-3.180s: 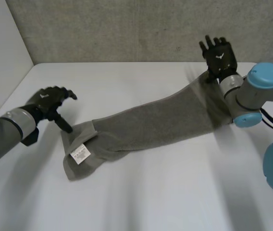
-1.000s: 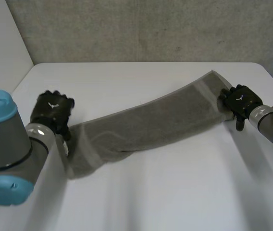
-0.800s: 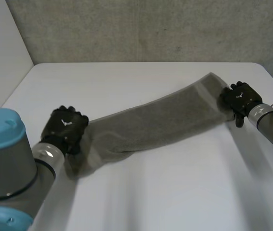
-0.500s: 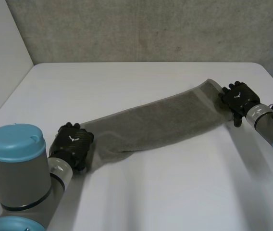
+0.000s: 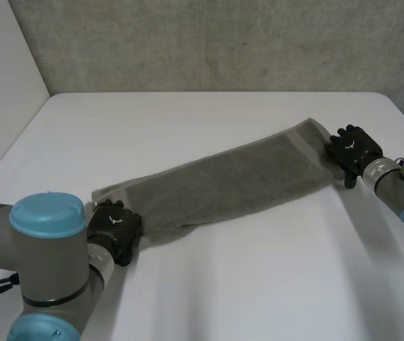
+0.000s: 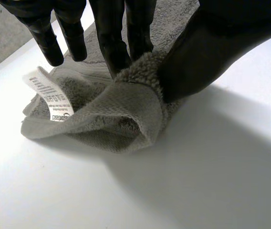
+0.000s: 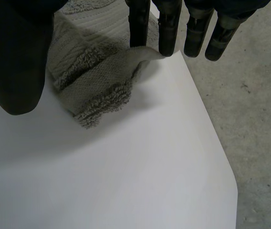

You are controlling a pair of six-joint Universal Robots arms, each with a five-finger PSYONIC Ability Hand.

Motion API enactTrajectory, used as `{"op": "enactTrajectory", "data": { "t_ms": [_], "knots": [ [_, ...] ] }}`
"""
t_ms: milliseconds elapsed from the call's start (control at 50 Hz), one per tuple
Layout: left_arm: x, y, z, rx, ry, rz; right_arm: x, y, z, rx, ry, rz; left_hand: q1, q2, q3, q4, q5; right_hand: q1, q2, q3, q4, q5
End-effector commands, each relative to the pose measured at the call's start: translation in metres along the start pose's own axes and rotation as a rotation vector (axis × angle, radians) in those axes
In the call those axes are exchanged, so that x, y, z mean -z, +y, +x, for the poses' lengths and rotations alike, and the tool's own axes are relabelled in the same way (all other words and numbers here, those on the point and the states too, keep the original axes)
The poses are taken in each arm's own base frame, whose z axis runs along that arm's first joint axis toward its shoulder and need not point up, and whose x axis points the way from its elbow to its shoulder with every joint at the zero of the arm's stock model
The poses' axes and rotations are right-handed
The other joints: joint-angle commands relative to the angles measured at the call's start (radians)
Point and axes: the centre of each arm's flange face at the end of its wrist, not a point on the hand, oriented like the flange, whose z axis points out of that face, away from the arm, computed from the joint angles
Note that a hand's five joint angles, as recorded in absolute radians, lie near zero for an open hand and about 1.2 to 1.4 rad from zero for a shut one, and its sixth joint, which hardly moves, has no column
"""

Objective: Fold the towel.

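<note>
Towel (image 5: pixel 230 181) diagonally across table (image 5: pixel 259 284)

Towel (image 6: pixel 111 114) label (image 6: pixel 52 98) txt too small

readable text: none | white tag (image 6: pixel 50 97) on towel (image 6: pixel 121 112) | print too small to read

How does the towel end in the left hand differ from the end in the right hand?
The left hand pinches a bunched corner of the towel that bears a white label; the right hand pinches a plain corner. The left hand's end lies nearer the robot, the right hand's end by the table's right edge. Both are held between thumb and fingers.
</note>
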Motion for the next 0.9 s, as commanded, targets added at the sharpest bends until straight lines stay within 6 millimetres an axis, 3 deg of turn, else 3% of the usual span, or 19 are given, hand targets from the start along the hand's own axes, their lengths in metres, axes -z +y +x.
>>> {"op": "enactTrajectory", "data": {
  "t_ms": [20, 120, 280, 400, 500, 740, 820, 840, 860, 880, 900],
  "knots": [
    [-0.006, -0.003, -0.011, 0.014, -0.026, 0.001, -0.001, -0.002, 0.003, 0.003, 0.011, 0.0, 0.228, 0.089, -0.038, -0.047, 0.061, 0.03, 0.035, 0.016, 0.036, 0.019],
    [-0.014, -0.02, -0.04, 0.051, -0.042, 0.065, 0.0, 0.0, 0.007, -0.025, 0.02, -0.006, 0.228, 0.089, -0.038, -0.047, 0.061, 0.103, 0.108, 0.016, 0.036, 0.093],
    [-0.022, -0.032, -0.068, 0.081, -0.086, 0.107, 0.0, 0.007, 0.02, -0.169, 0.043, -0.009, 0.228, 0.089, -0.038, -0.047, 0.061, 0.174, 0.178, 0.016, 0.036, 0.163],
    [-0.023, -0.033, -0.072, 0.07, -0.096, 0.107, -0.001, 0.008, 0.019, -0.223, 0.034, -0.002, 0.228, 0.089, -0.038, -0.047, 0.061, 0.185, 0.19, 0.016, 0.036, 0.175],
    [-0.023, -0.033, -0.071, 0.04, -0.096, 0.105, -0.002, 0.008, 0.009, -0.241, -0.01, 0.013, 0.228, 0.089, -0.038, -0.047, 0.061, 0.376, 0.381, 0.016, 0.036, 0.366],
    [-0.024, -0.032, -0.077, 0.047, -0.111, 0.102, 0.001, 0.011, -0.002, -0.26, -0.061, -0.018, 0.228, 0.089, -0.038, -0.047, 0.061, 0.388, 0.393, 0.016, 0.036, 0.378],
    [-0.024, -0.034, -0.08, 0.05, -0.119, 0.107, 0.001, 0.012, -0.002, -0.259, -0.064, -0.016, 0.228, 0.089, -0.038, -0.047, 0.061, 0.667, 0.672, 0.016, 0.036, 0.657],
    [-0.024, -0.034, -0.08, 0.049, -0.118, 0.107, 0.001, 0.011, -0.002, -0.259, -0.065, -0.015, 0.228, 0.089, -0.038, -0.047, 0.061, 0.841, 0.846, 0.016, 0.036, 0.831],
    [-0.024, -0.034, -0.08, 0.049, -0.118, 0.107, 0.001, 0.011, -0.002, -0.259, -0.065, -0.015, 0.228, 0.089, -0.038, -0.047, 0.061, 0.843, 0.848, 0.016, 0.036, 0.833],
    [-0.024, -0.033, -0.08, 0.05, -0.119, 0.107, 0.001, 0.011, -0.002, -0.259, -0.066, -0.014, 0.228, 0.089, -0.038, -0.047, 0.061, 1.025, 1.03, 0.016, 0.036, 1.015],
    [-0.024, -0.034, -0.081, 0.051, -0.121, 0.107, 0.001, 0.011, -0.002, -0.258, -0.067, -0.011, 0.228, 0.089, -0.038, -0.047, 0.061, 1.027, 1.032, 0.016, 0.036, 1.017]
  ]
}}
